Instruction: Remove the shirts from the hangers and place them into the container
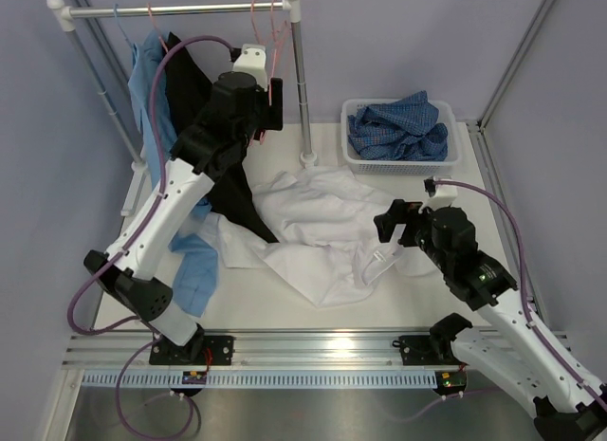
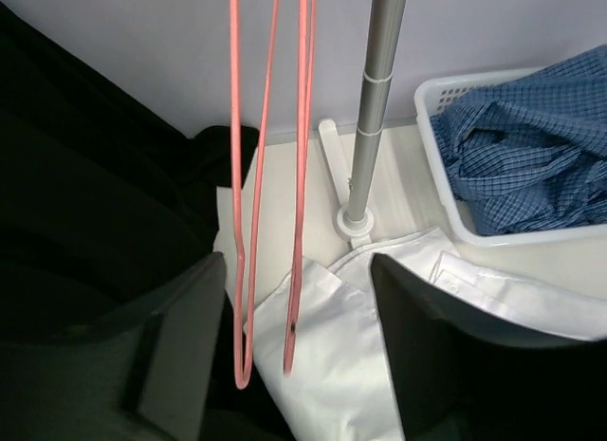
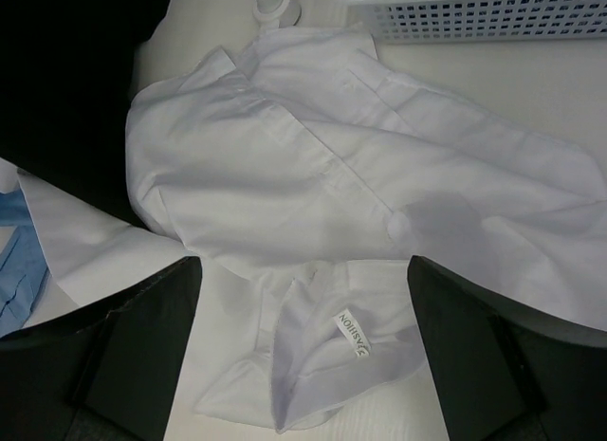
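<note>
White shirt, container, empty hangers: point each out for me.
white shirt (image 3: 313, 166), right wrist view, on its front panel.
container (image 3: 474, 19), right wrist view, on its mesh side wall.
hangers (image 2: 304, 175), left wrist view, on a hanging pink wire.

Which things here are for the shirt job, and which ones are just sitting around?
For the job:
white shirt
black shirt
light blue shirt
checked shirt
pink hangers
white basket

Just there:
clothes rack
table
metal rail
</note>
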